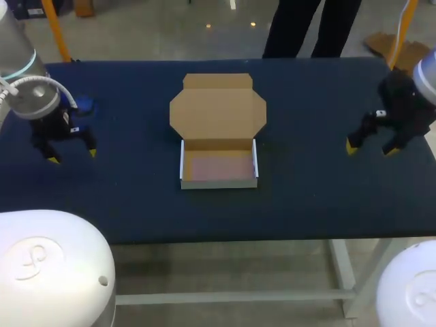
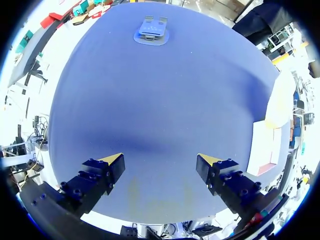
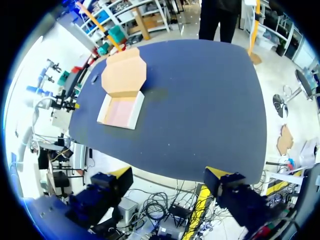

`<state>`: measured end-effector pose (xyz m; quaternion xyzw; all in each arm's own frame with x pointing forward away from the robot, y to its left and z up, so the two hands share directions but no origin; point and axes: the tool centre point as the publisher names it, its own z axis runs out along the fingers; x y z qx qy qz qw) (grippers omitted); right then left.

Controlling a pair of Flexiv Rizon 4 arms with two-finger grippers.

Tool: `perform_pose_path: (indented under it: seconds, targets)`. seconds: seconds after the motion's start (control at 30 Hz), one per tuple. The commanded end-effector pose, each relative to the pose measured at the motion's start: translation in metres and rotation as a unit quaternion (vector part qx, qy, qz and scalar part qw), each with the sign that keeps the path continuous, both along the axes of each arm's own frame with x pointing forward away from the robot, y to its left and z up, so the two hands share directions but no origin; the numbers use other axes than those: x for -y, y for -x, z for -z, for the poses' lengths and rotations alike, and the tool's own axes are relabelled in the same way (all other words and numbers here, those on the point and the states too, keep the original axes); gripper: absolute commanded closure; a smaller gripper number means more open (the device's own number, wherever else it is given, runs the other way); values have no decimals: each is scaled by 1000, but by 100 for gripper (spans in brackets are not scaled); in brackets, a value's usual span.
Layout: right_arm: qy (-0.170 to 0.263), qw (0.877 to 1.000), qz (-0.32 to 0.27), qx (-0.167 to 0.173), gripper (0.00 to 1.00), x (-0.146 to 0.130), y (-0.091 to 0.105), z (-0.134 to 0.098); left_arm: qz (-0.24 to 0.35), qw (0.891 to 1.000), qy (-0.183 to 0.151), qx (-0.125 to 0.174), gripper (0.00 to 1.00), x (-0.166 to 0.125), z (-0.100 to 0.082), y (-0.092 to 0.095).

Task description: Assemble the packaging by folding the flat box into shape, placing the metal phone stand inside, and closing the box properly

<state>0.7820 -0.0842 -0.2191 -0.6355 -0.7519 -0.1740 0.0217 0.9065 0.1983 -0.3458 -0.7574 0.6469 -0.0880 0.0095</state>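
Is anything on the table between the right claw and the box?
No, only bare blue table between the right gripper and the box, as the head view shows.

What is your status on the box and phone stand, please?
Left gripper and right gripper open, empty. Box folded, lid open, nothing inside. Phone stand on table ahead of left gripper. Nothing in the way.

Box (image 1: 218, 167) lies on table (image 1: 306, 197) centre, phone stand (image 2: 151, 29) far left.
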Motion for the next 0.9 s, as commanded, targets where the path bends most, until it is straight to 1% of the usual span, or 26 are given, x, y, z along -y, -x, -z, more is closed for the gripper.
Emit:
perform_pose_path:
  seconds: [0.03,0.4,0.6,0.9]
  targets:
    - [1,1000,0,-3,0,0,1,-3,4,1000,3,-11,0,-7,13,-18]
    - [1,1000,0,-3,0,0,1,-3,22,1000,-13,-14,0,-19,26,-42]
    - [1,1000,0,-3,0,0,1,-3,34,999,-24,-22,0,-19,34,-52]
    - [1,1000,0,-3,0,0,1,-3,39,998,-32,-26,0,-23,44,-72]
